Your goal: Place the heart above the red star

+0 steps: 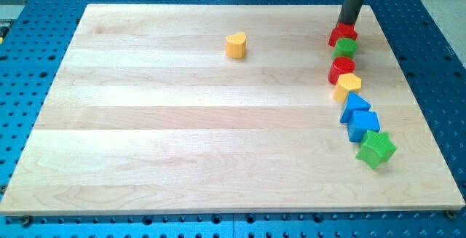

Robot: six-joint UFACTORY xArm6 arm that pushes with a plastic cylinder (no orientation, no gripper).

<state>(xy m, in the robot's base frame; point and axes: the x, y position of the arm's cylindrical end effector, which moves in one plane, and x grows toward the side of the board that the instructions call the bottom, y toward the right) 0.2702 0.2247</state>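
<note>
The yellow heart (235,45) lies on the wooden board (182,143), near the view's top and a little left of centre. The red star (343,33) sits at the view's upper right, at the top of a column of blocks. My tip (346,22) is at the star's upper edge, touching or almost touching it; I cannot tell which. The heart is far to the left of my tip and the star.
Below the red star, running down the view's right side, are a green round block (346,47), a red round block (341,69), a yellow block (348,86), a blue triangle (354,105), a blue cube (363,124) and a green star (376,148). A blue perforated table (29,63) surrounds the board.
</note>
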